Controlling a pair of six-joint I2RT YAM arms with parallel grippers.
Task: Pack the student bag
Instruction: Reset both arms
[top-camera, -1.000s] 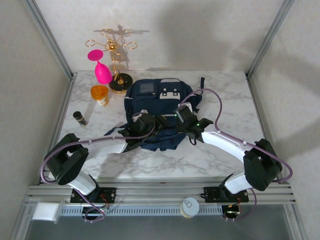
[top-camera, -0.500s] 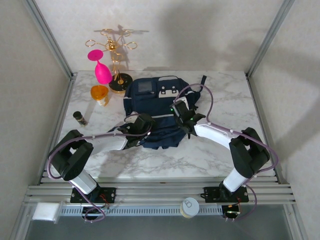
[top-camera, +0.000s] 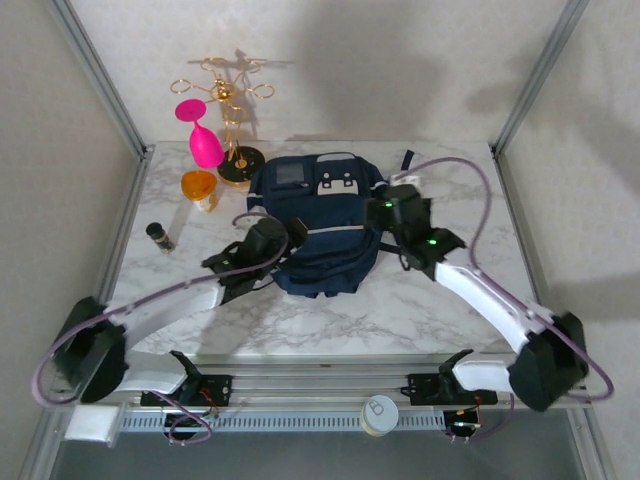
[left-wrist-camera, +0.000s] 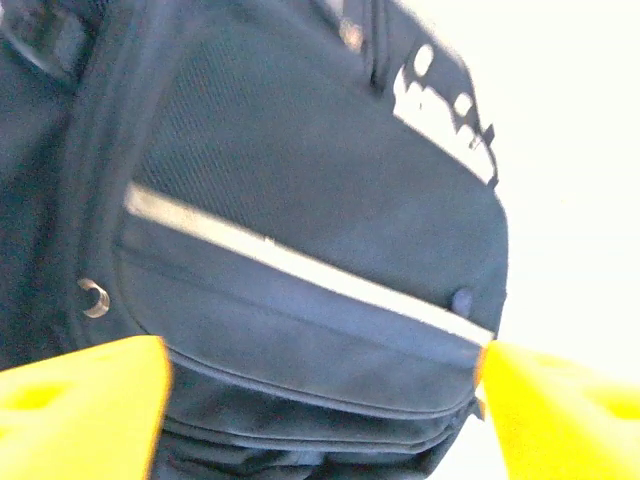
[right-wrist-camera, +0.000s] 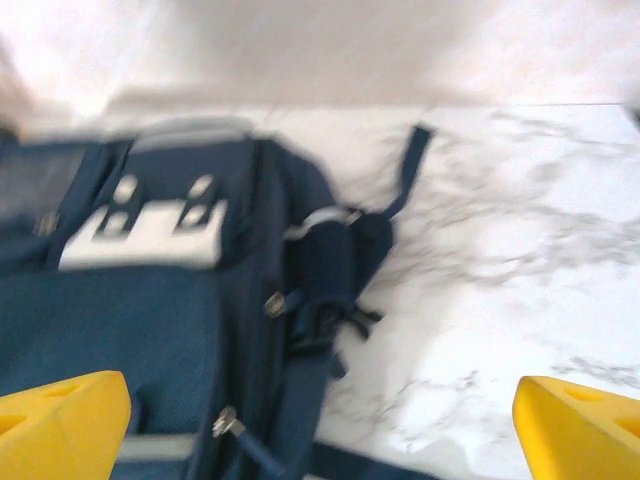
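Observation:
The student bag (top-camera: 318, 215), a navy blue backpack with pale trim stripes, a white patch and a square grey patch, lies flat in the middle of the marble table. My left gripper (top-camera: 283, 238) sits at the bag's left near corner. In the left wrist view its yellow fingers (left-wrist-camera: 80, 400) are spread wide and open, with the bag's front pocket (left-wrist-camera: 300, 300) ahead of them. My right gripper (top-camera: 392, 207) hovers by the bag's right side, open. Its wrist view shows the bag (right-wrist-camera: 130, 300), a side strap (right-wrist-camera: 405, 170) and bare marble between its fingers (right-wrist-camera: 580, 425).
A pink goblet (top-camera: 203, 138) and a gold wire rack (top-camera: 232, 110) stand at the back left. An orange cup (top-camera: 199, 188) and a small dark cylinder (top-camera: 159, 235) sit on the left side. A white round object (top-camera: 379, 413) rests on the front rail.
My right gripper has opened at the bag's right side and risen. The left arm has stretched higher and further left. The bag's near end now lies more compact.

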